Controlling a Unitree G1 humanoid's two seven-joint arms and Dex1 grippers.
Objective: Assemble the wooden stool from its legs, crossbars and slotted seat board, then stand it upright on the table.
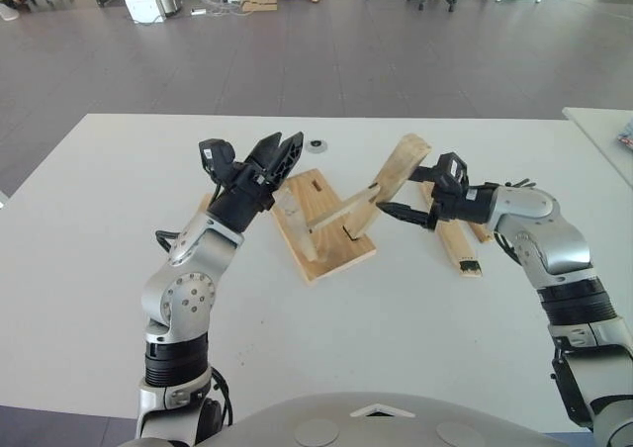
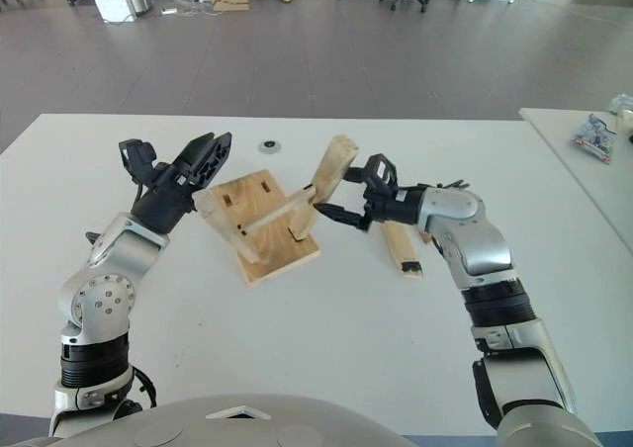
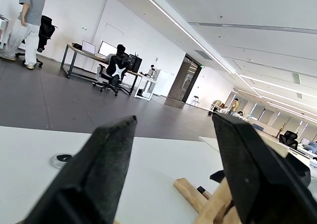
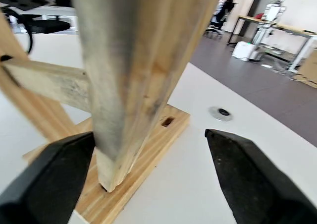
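Observation:
The slotted seat board [image 1: 334,247] lies on the white table [image 1: 109,210], with two legs standing up from it. A crossbar [image 1: 341,211] joins the left leg [image 2: 224,217] to the taller right leg [image 1: 402,164], which leans outward. My left gripper [image 1: 279,153] hovers open just above the left leg's top, and its fingers [image 3: 104,159] are partly spread with nothing between them. My right gripper [image 1: 398,212] is open beside the upper part of the right leg [image 4: 143,60], one finger [image 4: 54,174] close against the wood and the other well off it.
Loose wooden stool parts [image 1: 457,241] lie on the table under my right forearm. A small round disc [image 1: 316,145] sits behind the board. Another table [image 2: 584,155] with a few items stands to the right. The table's near half is bare.

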